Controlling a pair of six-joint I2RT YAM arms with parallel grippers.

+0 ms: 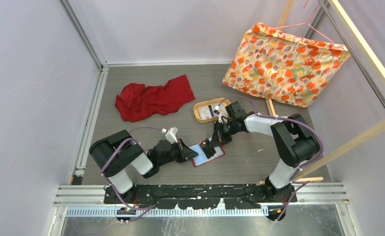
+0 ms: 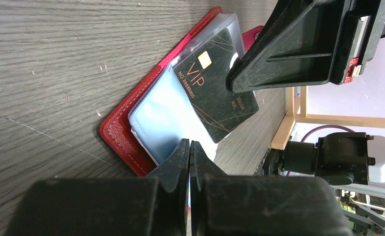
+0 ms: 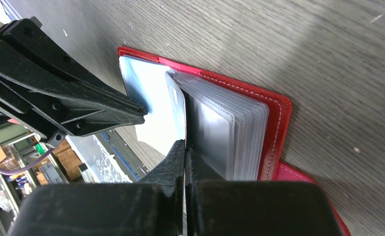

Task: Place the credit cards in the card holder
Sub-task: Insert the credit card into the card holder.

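The red card holder (image 1: pixel 218 154) lies open on the table between both arms, its clear pockets fanned out (image 3: pixel 230 132). My left gripper (image 2: pixel 189 145) is shut on the pale outer pocket sleeve (image 2: pixel 163 118) at its near edge. My right gripper (image 3: pixel 184 143) is shut on a black credit card with a gold chip and "VIP" print (image 2: pixel 215 96). The card stands edge-on (image 3: pixel 177 103) between that sleeve and the stack of clear pockets; how deep it sits I cannot tell. More credit cards (image 1: pixel 207 112) lie in the oval tan tray (image 1: pixel 198 105) behind.
A crumpled red cloth (image 1: pixel 153 98) lies at the back left. A floral fabric bag (image 1: pixel 284 64) hangs at the back right on a wooden frame (image 1: pixel 362 135). Grey walls and metal rails close in the table on both sides.
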